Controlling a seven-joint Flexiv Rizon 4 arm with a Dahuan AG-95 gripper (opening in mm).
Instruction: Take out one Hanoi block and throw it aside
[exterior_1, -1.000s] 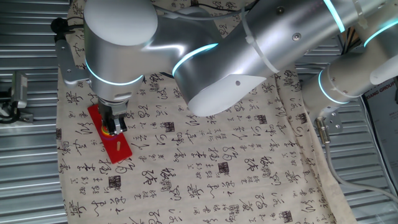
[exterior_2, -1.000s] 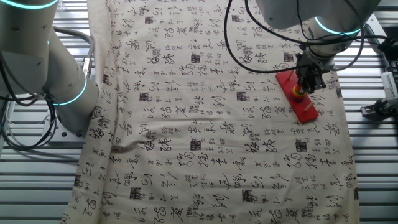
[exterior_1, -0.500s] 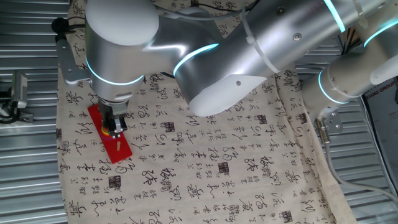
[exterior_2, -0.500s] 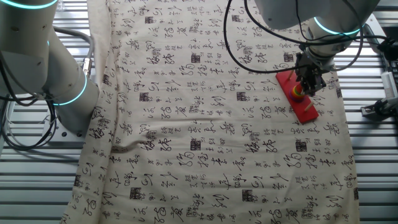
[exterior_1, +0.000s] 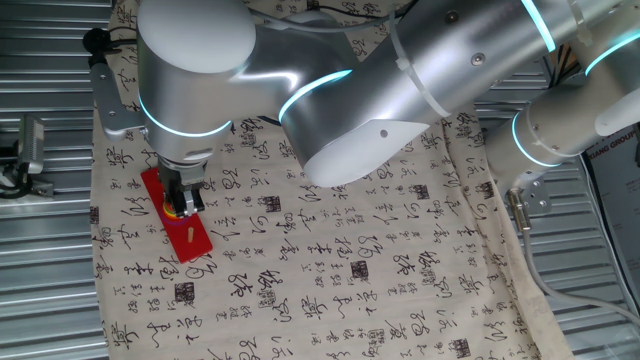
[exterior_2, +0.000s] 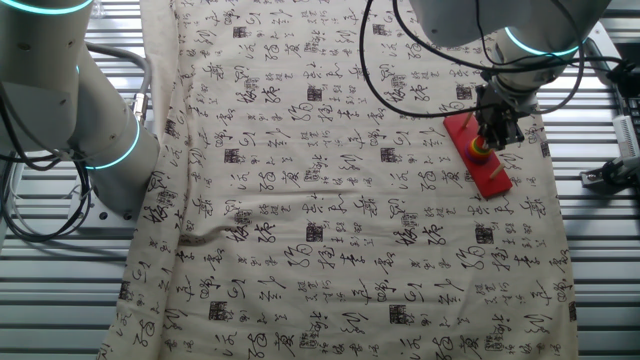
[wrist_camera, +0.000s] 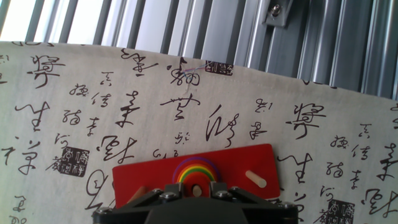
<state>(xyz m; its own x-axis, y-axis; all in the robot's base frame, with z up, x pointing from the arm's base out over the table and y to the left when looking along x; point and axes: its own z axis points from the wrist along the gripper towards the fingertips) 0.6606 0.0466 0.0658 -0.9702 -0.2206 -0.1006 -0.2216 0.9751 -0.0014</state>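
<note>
Right, we see the tool (exterior_1: 182, 205) down over the red board (exterior_1: 197, 240), which lies on the calligraphy-printed cloth (exterior_1: 330, 270) covering the bench (exterior_1: 40, 300). From one fixed view the board sits near the bench's left edge, running diagonally, and the black fingers (exterior_1: 187, 196) come straight down onto its middle. We catch a bit of yellow and red between the fingertips, where the stack of rings sits.

From the other fixed view we see the same spot near the right edge: the tool (exterior_2: 484, 147) stands on the red board (exterior_2: 493, 178), with a small stack of coloured rings (exterior_2: 481, 153) right at its tips.

In the hand view the red board (wrist_camera: 155, 177) lies across the bottom of the frame, a bare wooden peg (wrist_camera: 255, 179) lying flat-looking toward its right end. The rainbow stack of rings (wrist_camera: 197, 170) shows just ahead of the tool's body, and the Hanoi block (wrist_camera: 197, 183), the small red innermost disc, sits at its centre on the peg. We cannot tell whether the fingers are clenched on it or released; the tips are hidden.
</note>
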